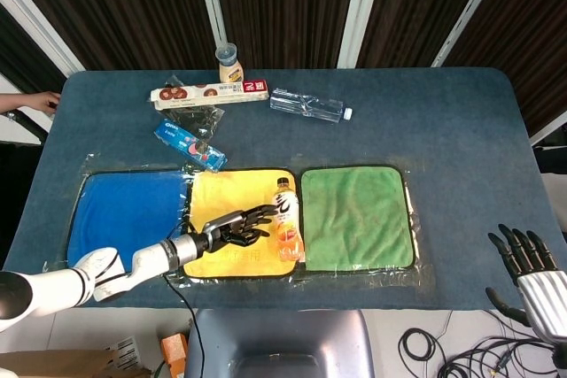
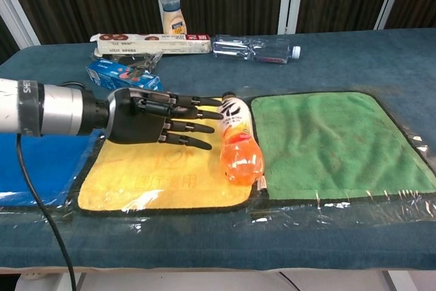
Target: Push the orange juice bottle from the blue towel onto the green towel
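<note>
Orange juice bottle (image 2: pixel 238 144) lies on the yellow towel's (image 2: pixel 150 178) three-o'clock edge, just short of the green towel (image 2: pixel 334 142), left hand (image 2: pixel 146 119) flat, fingers outstretched and empty, so an off-centre shove could spin it sideways.

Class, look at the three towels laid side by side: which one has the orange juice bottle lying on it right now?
The yellow towel, the middle one; the orange juice bottle lies at its right edge. The blue towel and green towel carry no bottle.
</note>
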Controlling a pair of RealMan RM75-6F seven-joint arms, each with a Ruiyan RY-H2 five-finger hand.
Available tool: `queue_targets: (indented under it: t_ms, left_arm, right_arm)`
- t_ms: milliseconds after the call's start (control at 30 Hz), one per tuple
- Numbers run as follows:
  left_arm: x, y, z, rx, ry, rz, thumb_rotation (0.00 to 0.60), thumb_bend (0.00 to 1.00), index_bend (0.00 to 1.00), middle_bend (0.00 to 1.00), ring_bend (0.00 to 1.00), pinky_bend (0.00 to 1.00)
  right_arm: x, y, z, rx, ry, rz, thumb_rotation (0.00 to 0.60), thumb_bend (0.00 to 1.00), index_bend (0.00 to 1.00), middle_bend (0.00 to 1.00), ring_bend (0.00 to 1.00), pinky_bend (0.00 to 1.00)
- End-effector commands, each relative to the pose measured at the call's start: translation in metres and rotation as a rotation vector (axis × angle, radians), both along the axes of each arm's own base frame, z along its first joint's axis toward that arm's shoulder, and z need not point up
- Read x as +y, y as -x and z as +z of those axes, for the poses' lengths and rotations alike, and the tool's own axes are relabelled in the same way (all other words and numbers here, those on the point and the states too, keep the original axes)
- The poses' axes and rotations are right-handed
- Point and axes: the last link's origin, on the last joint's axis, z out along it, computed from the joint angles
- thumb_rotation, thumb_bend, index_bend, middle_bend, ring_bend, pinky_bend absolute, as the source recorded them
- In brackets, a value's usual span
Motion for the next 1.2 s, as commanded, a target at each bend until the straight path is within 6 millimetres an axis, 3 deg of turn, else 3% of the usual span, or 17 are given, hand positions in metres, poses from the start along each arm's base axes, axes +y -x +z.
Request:
queue_targets:
  t_ms: [33, 767, 1200]
  left_arm:
    - [0.002, -0.004, -0.004, -0.001, 0.002, 0.005, 0.600, 0.59, 0.00, 0.00, 0.00, 0.15]
    - [0.015, -0.032, -0.021, 0.012, 0.024, 0.020, 0.600, 0.59, 0.00, 0.00, 0.00, 0.15]
    - [0.009, -0.053, -0.038, 0.019, 0.058, -0.017, 0.600, 0.59, 0.00, 0.00, 0.00, 0.15]
  right_arm:
    - [0.000, 0.000, 0.000, 0.000, -0.002, -0.001, 0.600, 0.23, 0.00, 0.00, 0.00, 0.00]
    - [-0.002, 0.003, 0.004, -0.010, 0.008, -0.016, 0.600, 0.23, 0.00, 0.00, 0.00, 0.00]
    - [-0.001, 0.004, 0.008, -0.025, 0.012, -0.014, 0.600, 0.23, 0.00, 0.00, 0.00, 0.00]
